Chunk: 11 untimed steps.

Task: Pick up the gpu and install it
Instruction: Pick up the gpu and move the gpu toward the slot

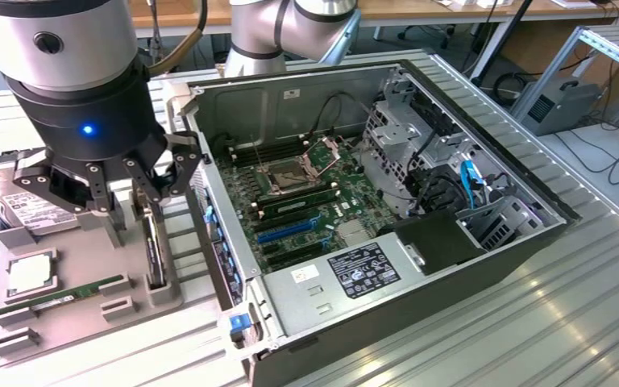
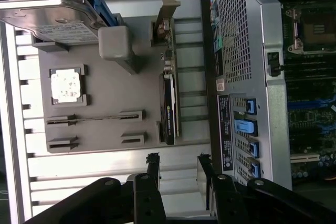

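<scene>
I see the gpu [image 1: 157,250] standing on its long edge in a slot of the grey holder tray [image 1: 78,321]. It is just beside the open computer case [image 1: 396,89]. Its long axis runs parallel to the case's near wall, and its silver bracket [image 2: 165,19] is at the end nearer the hard drive [image 1: 30,211]. The tray also carries a processor chip [image 1: 32,274] and a thin RAM stick [image 1: 62,294]. My gripper [image 1: 126,193] hangs over the tray, close above the gpu, jaws apart and holding nothing. Inside the case lie the motherboard [image 1: 299,210] and a labelled power supply [image 1: 363,270]. Everything rests on the ribbed metal bench [image 1: 567,306].
</scene>
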Tool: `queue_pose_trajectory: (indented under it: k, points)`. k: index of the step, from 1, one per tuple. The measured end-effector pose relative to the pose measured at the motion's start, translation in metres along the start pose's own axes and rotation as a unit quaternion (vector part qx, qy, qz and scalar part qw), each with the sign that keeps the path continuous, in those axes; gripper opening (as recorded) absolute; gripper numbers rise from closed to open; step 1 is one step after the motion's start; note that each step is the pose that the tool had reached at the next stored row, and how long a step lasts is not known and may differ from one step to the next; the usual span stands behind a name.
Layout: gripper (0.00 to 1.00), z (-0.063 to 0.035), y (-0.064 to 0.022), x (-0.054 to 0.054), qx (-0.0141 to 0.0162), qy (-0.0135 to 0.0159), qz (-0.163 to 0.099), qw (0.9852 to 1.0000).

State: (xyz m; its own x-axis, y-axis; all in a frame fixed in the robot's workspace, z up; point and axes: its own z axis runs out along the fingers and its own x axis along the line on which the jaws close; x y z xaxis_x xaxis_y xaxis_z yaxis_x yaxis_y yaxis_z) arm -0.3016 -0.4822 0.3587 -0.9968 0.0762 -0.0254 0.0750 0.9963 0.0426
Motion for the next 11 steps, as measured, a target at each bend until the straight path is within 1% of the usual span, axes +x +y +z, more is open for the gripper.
queue_pose_trajectory:
  k: [11]
  points:
    - [0.42, 0.0048, -0.0002, 0.0001, 0.0, 0.0, 0.0, 1.0]
